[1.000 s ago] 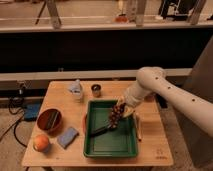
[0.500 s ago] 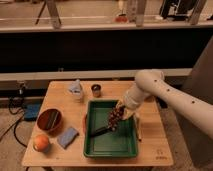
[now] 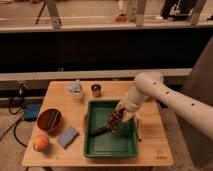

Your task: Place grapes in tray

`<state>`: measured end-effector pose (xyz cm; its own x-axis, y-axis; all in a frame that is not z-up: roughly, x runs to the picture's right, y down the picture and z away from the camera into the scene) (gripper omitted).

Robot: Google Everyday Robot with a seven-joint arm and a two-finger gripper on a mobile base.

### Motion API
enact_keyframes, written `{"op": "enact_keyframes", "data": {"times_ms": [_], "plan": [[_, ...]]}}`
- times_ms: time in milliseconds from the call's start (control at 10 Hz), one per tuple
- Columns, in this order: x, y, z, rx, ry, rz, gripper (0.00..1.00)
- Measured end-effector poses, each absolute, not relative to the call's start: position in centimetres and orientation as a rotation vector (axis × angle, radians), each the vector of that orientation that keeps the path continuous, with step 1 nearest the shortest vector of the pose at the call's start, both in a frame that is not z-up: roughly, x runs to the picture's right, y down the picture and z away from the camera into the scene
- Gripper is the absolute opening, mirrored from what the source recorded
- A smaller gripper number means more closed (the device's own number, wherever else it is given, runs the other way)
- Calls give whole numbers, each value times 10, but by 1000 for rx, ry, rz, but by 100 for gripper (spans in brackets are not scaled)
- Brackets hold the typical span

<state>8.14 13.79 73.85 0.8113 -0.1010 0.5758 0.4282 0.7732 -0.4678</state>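
Tray: the green tray (image 3: 111,148) lies at the near middle of the table (image 3: 155,145), long axis running away from the camera; its near floor is bare.
Dark object: 1 slim dark thing (image 3: 100,131) lies on the tray floor left of the bunch; I cannot tell what it is.
Grapes: the grapes (image 3: 116,120) hang over the tray's right half, inside the rim, directly below the gripper; whether they touch the floor I cannot tell.
Gripper: the gripper (image 3: 122,111) points down and left into the tray, its fingers clamped on the top of the bunch.
Next move: judged, a short drop and a release; no sideways travel needed.
Left side: an orange fruit (image 3: 41,143) and a reddish bowl (image 3: 49,120) sit well apart from the tray, a blue sponge close beside it.
Far edge: 1 small dark cup (image 3: 96,90) and a pale object (image 3: 76,89).
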Motion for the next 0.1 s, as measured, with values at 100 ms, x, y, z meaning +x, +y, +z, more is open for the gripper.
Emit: {"op": "enact_keyframes", "data": {"times_ms": [100], "plan": [[80, 138, 736, -622, -565, -307, 10]]}}
